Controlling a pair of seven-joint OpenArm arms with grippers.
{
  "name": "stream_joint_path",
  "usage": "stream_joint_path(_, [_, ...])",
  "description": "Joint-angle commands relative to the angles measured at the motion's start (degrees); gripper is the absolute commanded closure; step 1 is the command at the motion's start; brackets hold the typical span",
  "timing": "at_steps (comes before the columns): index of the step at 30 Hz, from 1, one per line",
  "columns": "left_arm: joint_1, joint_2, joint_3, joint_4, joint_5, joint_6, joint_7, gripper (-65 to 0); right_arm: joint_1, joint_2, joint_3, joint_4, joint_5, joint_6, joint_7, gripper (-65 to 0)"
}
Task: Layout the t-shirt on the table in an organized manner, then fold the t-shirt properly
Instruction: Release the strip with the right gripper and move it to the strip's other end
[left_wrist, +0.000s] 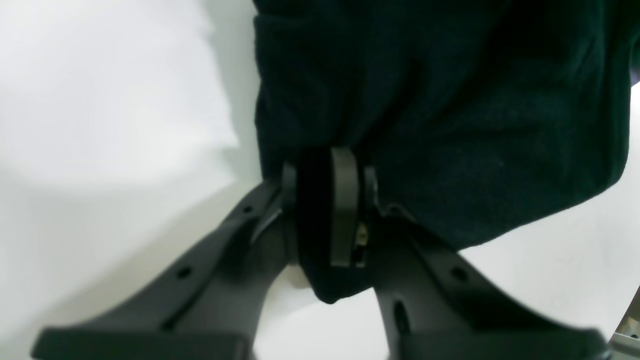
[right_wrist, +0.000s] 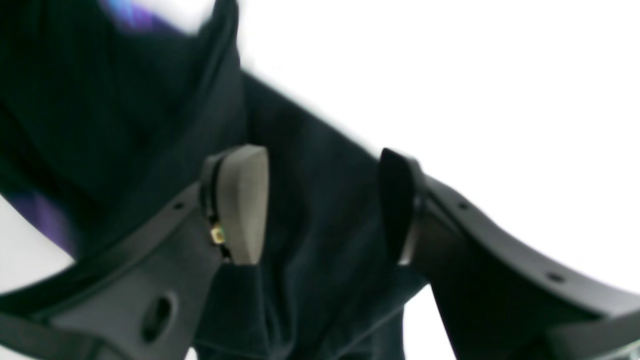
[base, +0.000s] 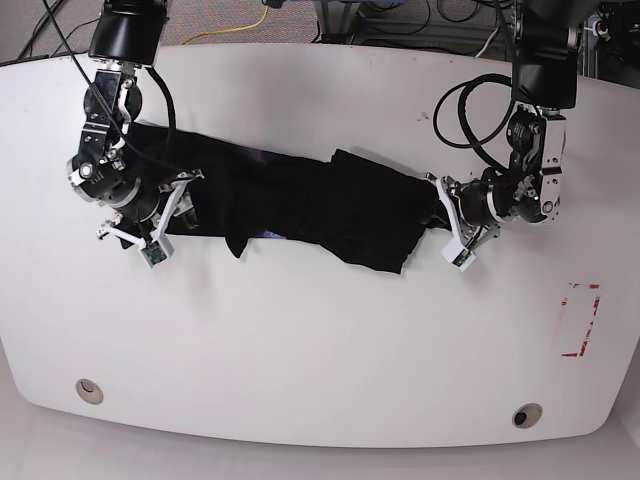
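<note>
The black t-shirt (base: 300, 205) lies stretched in a long, bunched band across the white table (base: 320, 340). At the band's right end in the base view, my left gripper (base: 440, 218) is shut on the fabric. In the left wrist view its fingers (left_wrist: 344, 210) pinch a fold of the t-shirt (left_wrist: 450, 125) just above the table (left_wrist: 100, 125). At the band's left end is my right gripper (base: 172, 215). In the right wrist view that gripper (right_wrist: 320, 205) stands open, and the t-shirt (right_wrist: 320, 150) lies loose between its spread pads (right_wrist: 245, 200).
Two round grommet holes (base: 89, 390) (base: 526, 414) sit near the table's front edge. Red tape marks (base: 580, 320) are at the front right. Black cables (base: 465, 110) loop beside the arm on the right, and more cables run behind the back edge.
</note>
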Motion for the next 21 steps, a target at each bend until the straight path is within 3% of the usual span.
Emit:
stream_joint_path(1, [0.0, -0.6, 0.0, -0.1, 3.3, 0.9, 3.4, -6.9, 1.4, -0.2, 2.2, 4.4, 0.3, 0.0, -2.6, -36.1])
stream_joint_path(8, [0.0, -0.5, 0.0, -0.1, 3.3, 0.9, 3.4, -6.9, 4.9, -2.4, 12.7, 8.3, 1.5, 0.0, -13.4, -48.4])
stream_joint_path(14, [0.0, -0.5, 0.0, 0.0, 3.3, 0.9, 3.4, -6.9, 7.0, -1.8, 25.8, 4.0, 12.4, 0.0, -22.2, -65.0])
stream_joint_path(21, [0.0, -0.5, 0.0, -0.2, 3.3, 0.9, 3.4, -6.9, 6.5, 2.5, 31.9, -8.3, 26.4, 0.0, -25.8, -65.0])
